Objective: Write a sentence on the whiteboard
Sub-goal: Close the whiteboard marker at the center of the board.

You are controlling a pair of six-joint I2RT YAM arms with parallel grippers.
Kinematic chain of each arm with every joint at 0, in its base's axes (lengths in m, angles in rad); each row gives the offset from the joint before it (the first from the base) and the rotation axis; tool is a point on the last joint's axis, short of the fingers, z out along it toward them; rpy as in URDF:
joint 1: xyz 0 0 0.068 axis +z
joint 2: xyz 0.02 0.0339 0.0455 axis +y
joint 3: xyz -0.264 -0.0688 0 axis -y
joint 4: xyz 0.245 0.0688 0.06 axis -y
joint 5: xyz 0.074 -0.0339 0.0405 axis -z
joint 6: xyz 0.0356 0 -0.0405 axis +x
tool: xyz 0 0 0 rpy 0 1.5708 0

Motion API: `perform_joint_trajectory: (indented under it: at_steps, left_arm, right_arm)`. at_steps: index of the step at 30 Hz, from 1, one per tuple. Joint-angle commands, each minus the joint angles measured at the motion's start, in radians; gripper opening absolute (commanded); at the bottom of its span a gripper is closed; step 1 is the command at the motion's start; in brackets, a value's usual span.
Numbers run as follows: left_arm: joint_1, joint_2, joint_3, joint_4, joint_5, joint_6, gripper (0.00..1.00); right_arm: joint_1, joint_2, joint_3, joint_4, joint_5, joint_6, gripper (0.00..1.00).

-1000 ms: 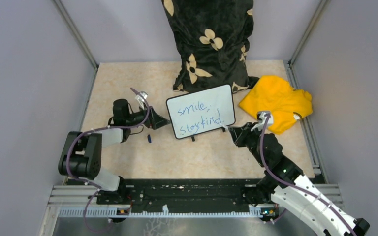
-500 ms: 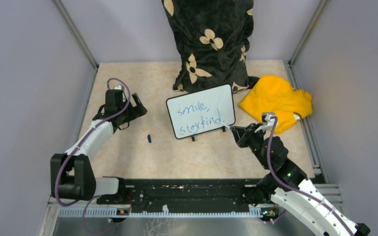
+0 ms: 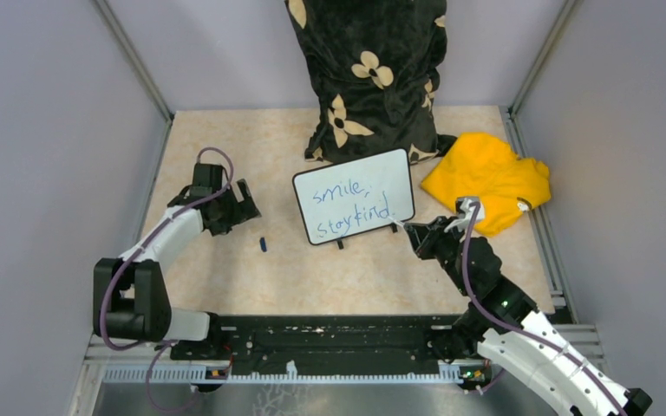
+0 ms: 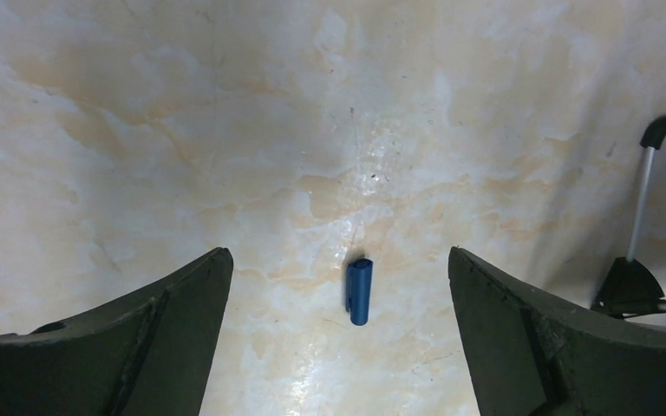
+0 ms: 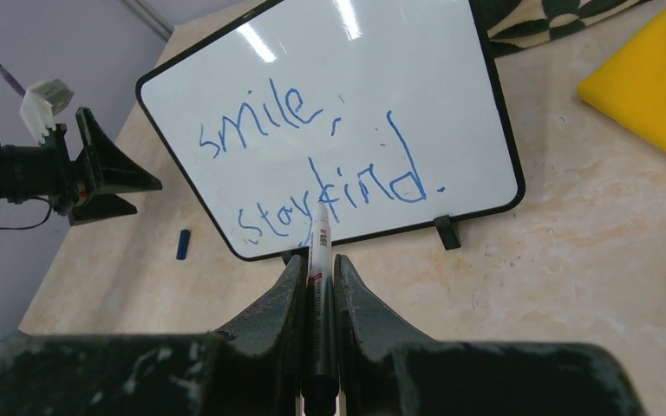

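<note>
The whiteboard [image 3: 354,208] stands tilted on small black feet at mid table. On it is the sentence [image 5: 312,160] in blue marker, two lines reading "smile," and "stay kind." My right gripper [image 5: 316,258] is shut on a white marker [image 5: 319,230]. The marker's tip is over the board's face, just past its lower edge. In the top view the right gripper [image 3: 411,232] sits off the board's lower right corner. My left gripper [image 4: 338,253] is open, hovering near a small blue cap [image 4: 359,291] on the table. The left gripper [image 3: 244,204] is well left of the board.
A black pillow with cream flowers [image 3: 373,69] stands behind the board. A yellow cloth [image 3: 486,178] lies at the right. Grey walls close in both sides and the back. One of the board's feet [image 4: 629,282] shows at the right of the left wrist view.
My left gripper has drawn away from the board's left edge, swung out left, and now hangs near the blue cap. The right gripper with the marker has barely shifted.
</note>
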Motion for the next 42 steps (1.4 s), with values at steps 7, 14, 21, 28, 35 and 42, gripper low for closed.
perform_joint_trajectory:
  at_steps: [7,14,21,28,35,42]
  left_arm:
    - [-0.059,0.016,-0.022,-0.054,0.021,-0.040,0.98]
    - [-0.225,0.091,0.047,-0.126,-0.197,-0.053,0.93]
    - [-0.242,0.151,0.085,-0.156,-0.228,-0.066,0.80]
    - [-0.264,0.166,0.049,-0.112,-0.202,-0.092,0.64]
    - [-0.276,0.217,0.049,-0.107,-0.218,-0.124,0.55]
    - [-0.278,0.231,0.034,-0.099,-0.230,-0.132,0.47]
  right_arm:
    - [-0.012,0.004,0.008,0.031,0.032,-0.010,0.00]
    - [-0.012,0.054,0.013,0.071,0.009,-0.009,0.00]
    - [-0.012,0.053,0.020,0.076,0.002,-0.007,0.00]
    - [-0.012,0.052,0.015,0.070,0.004,-0.015,0.00]
    - [-0.012,0.049,0.011,0.069,0.007,-0.018,0.00]
    - [-0.012,0.027,0.001,0.054,0.016,-0.014,0.00]
